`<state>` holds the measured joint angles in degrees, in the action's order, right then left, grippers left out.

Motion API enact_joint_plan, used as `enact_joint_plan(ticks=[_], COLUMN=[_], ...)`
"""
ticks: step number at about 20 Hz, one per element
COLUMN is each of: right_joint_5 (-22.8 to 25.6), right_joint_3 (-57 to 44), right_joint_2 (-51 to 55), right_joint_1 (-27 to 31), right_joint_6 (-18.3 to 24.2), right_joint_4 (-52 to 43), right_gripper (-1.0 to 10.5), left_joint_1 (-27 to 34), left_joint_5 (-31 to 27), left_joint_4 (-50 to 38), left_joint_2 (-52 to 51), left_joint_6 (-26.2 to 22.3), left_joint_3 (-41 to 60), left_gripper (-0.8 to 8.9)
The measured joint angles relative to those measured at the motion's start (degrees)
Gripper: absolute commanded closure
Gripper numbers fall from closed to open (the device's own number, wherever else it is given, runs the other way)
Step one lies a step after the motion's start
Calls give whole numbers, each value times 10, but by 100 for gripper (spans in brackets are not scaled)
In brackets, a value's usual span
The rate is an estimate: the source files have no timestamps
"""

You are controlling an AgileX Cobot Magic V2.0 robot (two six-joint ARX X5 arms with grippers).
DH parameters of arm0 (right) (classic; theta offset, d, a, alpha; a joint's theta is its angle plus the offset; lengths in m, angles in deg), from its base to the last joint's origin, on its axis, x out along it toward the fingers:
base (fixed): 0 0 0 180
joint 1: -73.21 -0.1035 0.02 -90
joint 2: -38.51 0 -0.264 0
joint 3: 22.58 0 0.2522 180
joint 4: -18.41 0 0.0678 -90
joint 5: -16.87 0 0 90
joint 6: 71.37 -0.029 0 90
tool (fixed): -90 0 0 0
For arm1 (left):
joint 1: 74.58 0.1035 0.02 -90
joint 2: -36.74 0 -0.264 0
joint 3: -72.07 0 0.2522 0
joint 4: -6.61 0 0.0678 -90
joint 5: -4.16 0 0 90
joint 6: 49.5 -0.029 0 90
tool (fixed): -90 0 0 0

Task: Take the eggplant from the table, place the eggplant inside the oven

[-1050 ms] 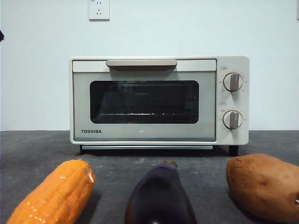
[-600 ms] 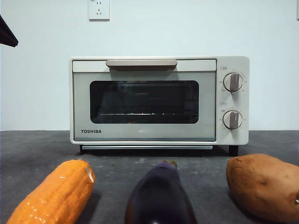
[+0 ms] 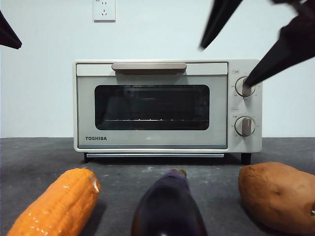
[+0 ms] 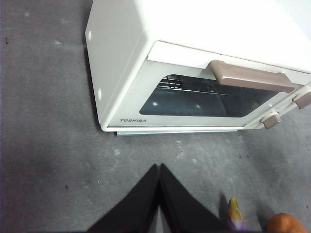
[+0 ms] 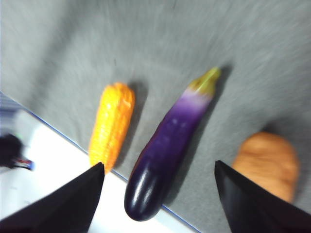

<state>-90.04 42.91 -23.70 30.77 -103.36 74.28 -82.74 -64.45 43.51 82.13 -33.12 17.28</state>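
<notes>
The dark purple eggplant [image 3: 169, 206] lies on the grey table [image 3: 39, 157] at the near middle, its stem end toward the oven [image 3: 167, 105]. The oven door is shut. My right gripper [image 3: 224, 65] hangs open, high in front of the oven's upper right. In the right wrist view the right gripper [image 5: 158, 164] is well above the eggplant [image 5: 167, 145], which lies between the spread jaws. My left gripper [image 4: 158, 167] is shut and holds nothing, above the table before the oven [image 4: 194, 73]. The eggplant's stem [image 4: 234, 213] shows beside it.
An orange corn cob [image 3: 56, 204] lies left of the eggplant and a brown sweet potato [image 3: 278, 194] lies right of it. The table's front edge [image 5: 58, 133] runs just past the eggplant's blunt end. The left arm shows only as a black tip [image 3: 9, 34].
The right gripper has come into the front view from the top right, jaws spread. The black tip at the top left has come further into view. The vegetables and oven have not moved.
</notes>
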Motion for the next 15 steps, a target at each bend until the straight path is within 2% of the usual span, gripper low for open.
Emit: enact_joint_plan(ticks=[3, 8, 15], right_joint_5=[55, 80, 87], right_joint_3=[0, 0, 0], right_joint_2=[-61, -158, -268], right_joint_1=[-65, -121, -130], right_joint_6=[-32, -70, -92], right_joint_4=[-6, -45, -100], right_gripper=[583, 596, 596], left_joint_1=[0, 0, 0], left_joint_5=[0, 0, 0], left_joint_4=[0, 0, 0], left_joint_2=[0, 0, 0], left_joint_6=[0, 0, 0], left_joint_3=[0, 0, 0], left_gripper=[808, 808, 808])
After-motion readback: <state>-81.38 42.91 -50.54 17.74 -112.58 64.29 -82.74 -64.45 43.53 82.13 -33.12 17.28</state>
